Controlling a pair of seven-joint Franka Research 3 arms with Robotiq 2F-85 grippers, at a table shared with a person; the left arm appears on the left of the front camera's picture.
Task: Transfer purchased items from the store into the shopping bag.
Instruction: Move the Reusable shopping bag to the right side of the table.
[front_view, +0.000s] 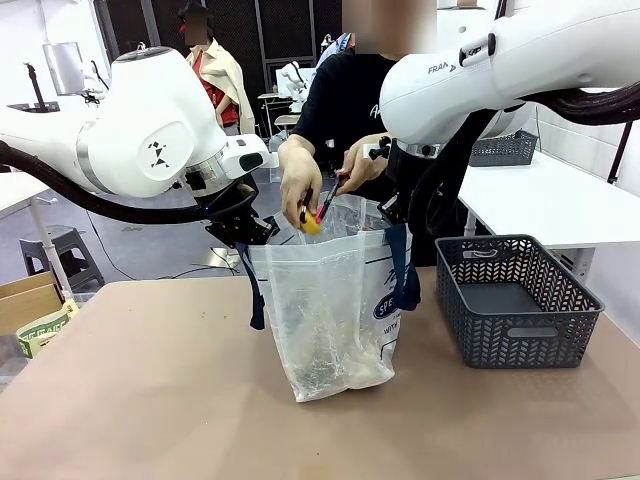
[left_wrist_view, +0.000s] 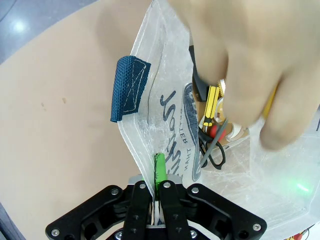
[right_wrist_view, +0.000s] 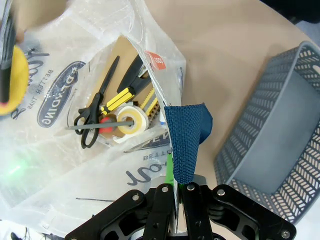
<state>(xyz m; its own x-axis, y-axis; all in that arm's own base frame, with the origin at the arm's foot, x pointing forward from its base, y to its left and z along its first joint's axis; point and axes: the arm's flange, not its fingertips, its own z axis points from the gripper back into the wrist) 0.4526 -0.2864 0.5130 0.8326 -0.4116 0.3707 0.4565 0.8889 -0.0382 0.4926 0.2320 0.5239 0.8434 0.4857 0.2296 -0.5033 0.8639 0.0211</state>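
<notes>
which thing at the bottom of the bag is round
The pale tape roll, a ring with a hole; the black scissors and yellow-and-black screwdriver beside it are long and thin.

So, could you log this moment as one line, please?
left end effector: shut on shopping bag rim | right end effector: shut on rim | person's hand: yellow item above bag mouth

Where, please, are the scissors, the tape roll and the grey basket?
scissors (right_wrist_view: 106, 84), right wrist view, on the black blades.
tape roll (right_wrist_view: 140, 116), right wrist view, on its rim.
grey basket (front_view: 490, 345), front view, on its near lattice wall.
</notes>
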